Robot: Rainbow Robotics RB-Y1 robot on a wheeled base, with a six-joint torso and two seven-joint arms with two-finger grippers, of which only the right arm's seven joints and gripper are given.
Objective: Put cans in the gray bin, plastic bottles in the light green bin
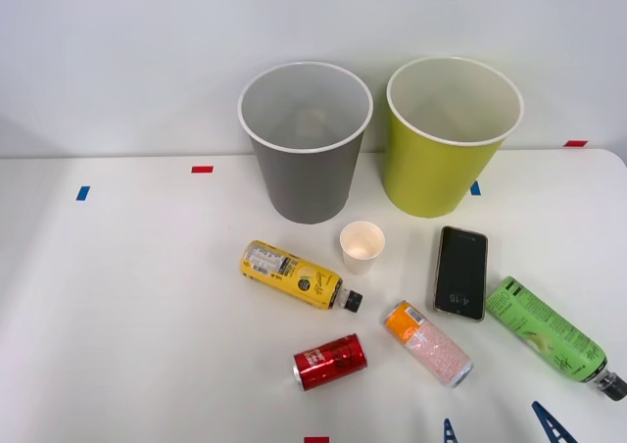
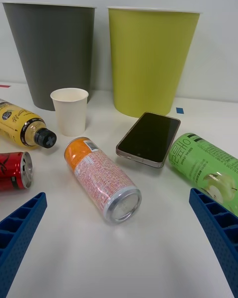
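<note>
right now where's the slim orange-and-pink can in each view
Front view: the slim orange-and-pink metal can lies on its side between the short shiny red can and the black smartphone.
Right wrist view: it lies centrally, silver end toward the camera.
Shared landmark: the small white paper cup standing just behind it.

Between the blue ribbed fingers [image 2: 218, 233] lies an orange-and-pink can [image 2: 101, 179] with a silver end — beyond it a black phone [image 2: 148, 138], a white cup [image 2: 70, 110], a gray bin [image 2: 52, 54] and a yellow-green bin [image 2: 151, 59].
</note>
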